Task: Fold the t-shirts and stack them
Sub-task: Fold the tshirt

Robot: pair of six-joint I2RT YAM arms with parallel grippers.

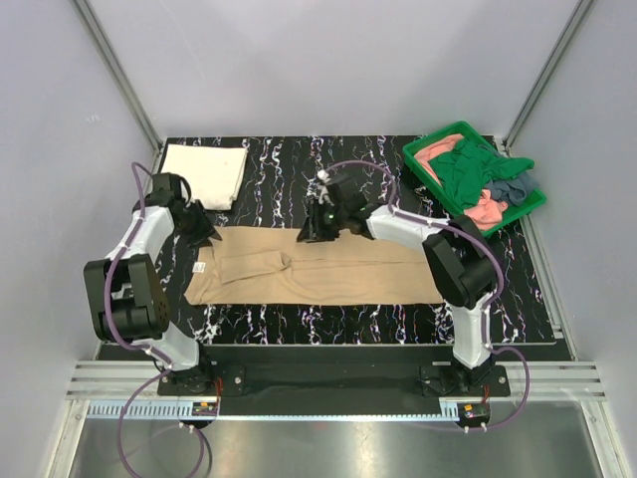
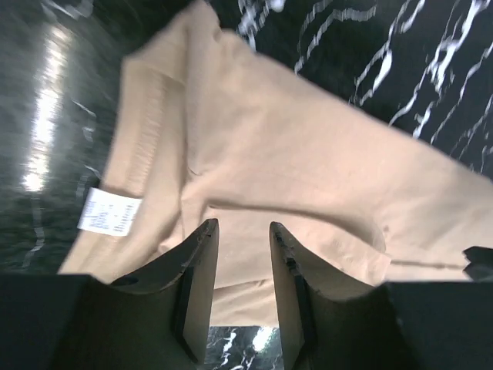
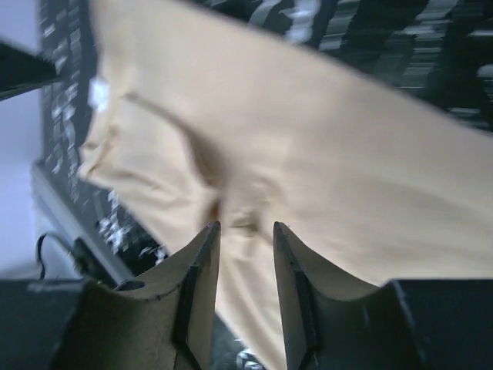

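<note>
Two hands stand over the far edge of the tan t-shirt (image 1: 318, 269), which lies flat across the middle of the tabletop (image 1: 518, 299) as a long band folded lengthwise, running left to right. Left hand (image 1: 204, 235): positioned at the far left corner of the tan t-shirt, at the end that bears a white label (image 2: 109, 210). Its fingers (image 2: 199, 266) are apart with nothing clamped between them; tan cloth shows through the gap and extends below and ahead of the fingertips. Right hand (image 1: 311, 233): positioned at the far edge, near the middle of the shirt's length. Its fingers (image 3: 202, 270) are likewise apart and clamp nothing; tan cloth with a creased fold lies under and ahead of the gap. Neither hand touches the cloth. Cream-white t-shirt (image 1: 204, 174): folded into a neat rectangle at the far left corner of the tabletop, just beyond the left hand and apart from the tan t-shirt. Green tray (image 1: 430, 137): located at the far right corner, well apart from both hands. It holds the dark green t-shirt (image 1: 466, 169), the salmon-pink t-shirt (image 1: 435, 154) and the grey-blue t-shirt (image 1: 516, 187), all bundled loosely and unfolded.
</note>
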